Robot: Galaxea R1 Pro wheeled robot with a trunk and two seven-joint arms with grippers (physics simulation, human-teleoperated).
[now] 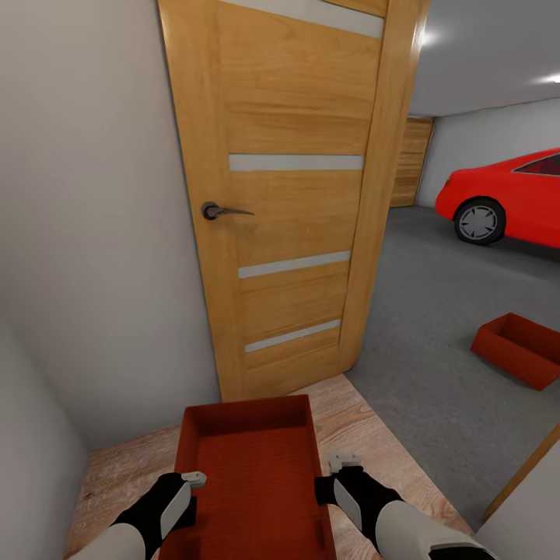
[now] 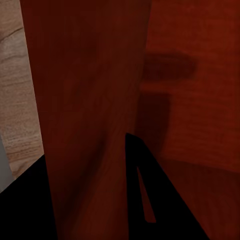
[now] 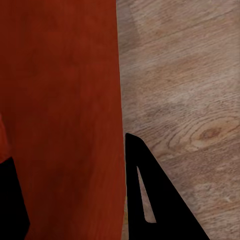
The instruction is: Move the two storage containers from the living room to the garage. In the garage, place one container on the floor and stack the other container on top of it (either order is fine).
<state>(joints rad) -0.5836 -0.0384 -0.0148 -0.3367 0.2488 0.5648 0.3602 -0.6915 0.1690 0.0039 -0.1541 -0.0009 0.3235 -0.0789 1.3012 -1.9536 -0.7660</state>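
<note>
Underfoot, wood planks (image 1: 365,420) meet garage concrete (image 1: 435,327).

Head camera high and forward; wrist cameras pressed close.
The head view looks down past a wooden door (image 1: 292,194) into the garage. Each wrist view looks along its fingers from very near the held container (image 1: 253,474), whose wall both share, with plank floor (image 3: 190,100) beside the right hand.

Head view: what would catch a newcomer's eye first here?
Probably the orange-red container held low in front between the left tool and right tool, over wood planks. Behind it rises a tall wooden door, and through the opening at right sit a red car and a second container on the grey floor.
</note>
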